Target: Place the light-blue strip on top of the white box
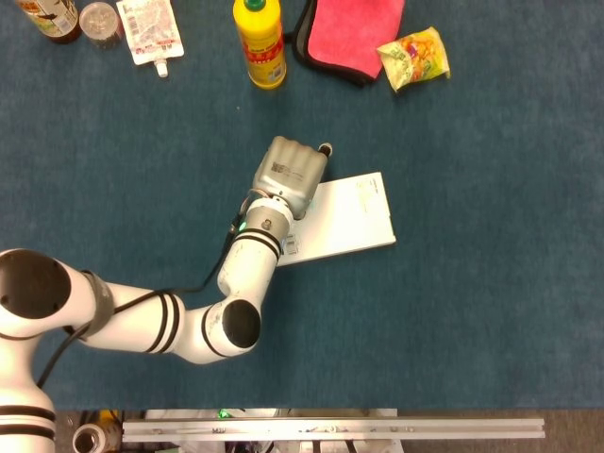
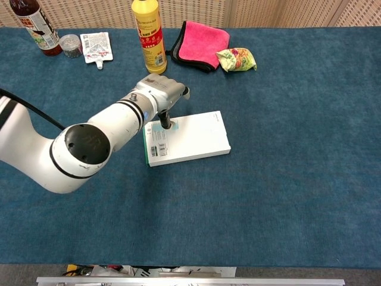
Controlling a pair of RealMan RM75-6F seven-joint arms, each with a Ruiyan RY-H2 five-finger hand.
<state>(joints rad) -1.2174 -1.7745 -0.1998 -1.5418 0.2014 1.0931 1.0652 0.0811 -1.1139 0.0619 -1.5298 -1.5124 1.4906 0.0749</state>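
The white box (image 1: 349, 217) (image 2: 196, 140) lies flat on the blue cloth at mid-table. My left hand (image 1: 291, 170) (image 2: 159, 95) hovers over its far left corner, fingers curled downward. Its dark fingertips (image 2: 166, 123) reach down to the box top. The light-blue strip (image 2: 156, 126) shows as a small pale patch lying on the box on both sides of those fingertips. From the head view the strip is hidden under the hand. Whether the fingers still pinch the strip cannot be made out. My right hand appears in neither view.
Along the far edge stand a yellow bottle (image 2: 149, 36), a pink cloth (image 2: 200, 44), a yellow snack bag (image 2: 236, 59), a white pouch (image 2: 96, 47), a small jar (image 2: 71, 45) and a dark bottle (image 2: 34, 25). My left forearm (image 2: 89, 143) crosses the near left.
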